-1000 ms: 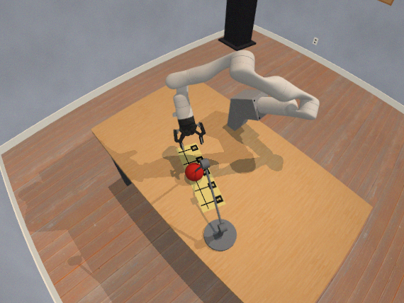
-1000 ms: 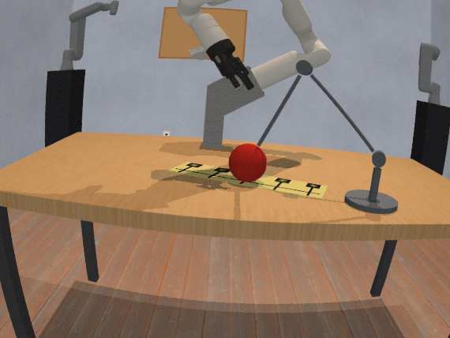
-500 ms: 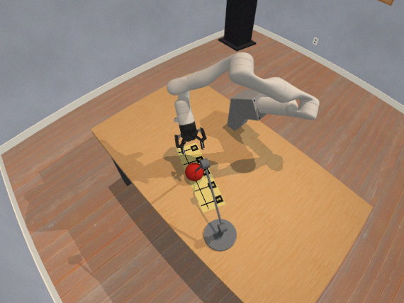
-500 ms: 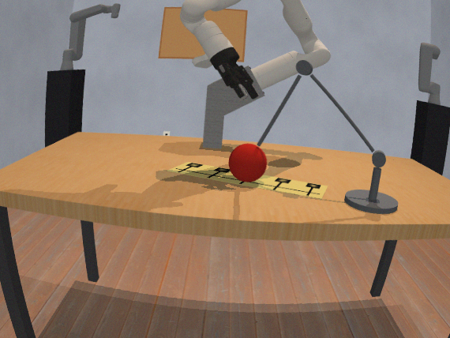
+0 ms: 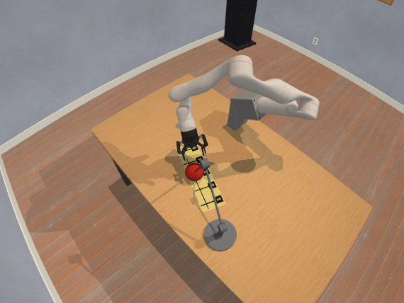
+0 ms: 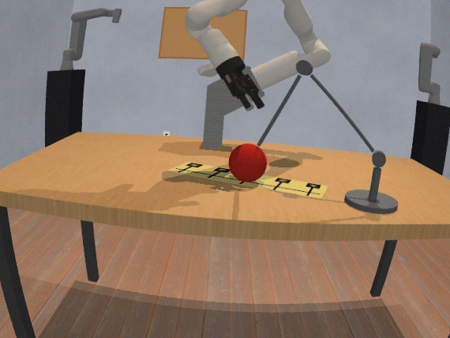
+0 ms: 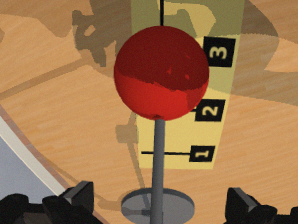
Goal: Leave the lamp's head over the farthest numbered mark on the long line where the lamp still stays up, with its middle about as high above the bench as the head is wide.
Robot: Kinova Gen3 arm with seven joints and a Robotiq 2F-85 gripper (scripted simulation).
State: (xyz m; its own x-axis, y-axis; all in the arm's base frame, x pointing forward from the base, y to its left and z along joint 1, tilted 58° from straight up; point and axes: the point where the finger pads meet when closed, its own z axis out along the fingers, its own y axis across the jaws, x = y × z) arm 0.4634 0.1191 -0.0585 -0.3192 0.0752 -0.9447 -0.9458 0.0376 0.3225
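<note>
Red ball-headed lamp over a yellow number strip, end effector wide apart

So the one lamp head [image 5: 194, 172] [image 6: 248, 163] [image 7: 161, 73] is a smooth red ball, held up off the yellow strip [image 5: 207, 199] [image 6: 268, 186] [image 7: 175, 161] around its middle mark, on two thin grey rods and a round grey base [image 5: 227, 242] [image 6: 355, 202] [image 7: 131, 206]. The table [image 5: 283, 212] [image 6: 118, 209] is grainy orange wood. The end effector [image 5: 194, 153] [image 6: 254, 107] [image 7: 160, 200] has its two black fingers spread, nothing between them. Wrist view: 1, 2 and 3 readable, rest of the strip cut off, upper joint out of frame.
</note>
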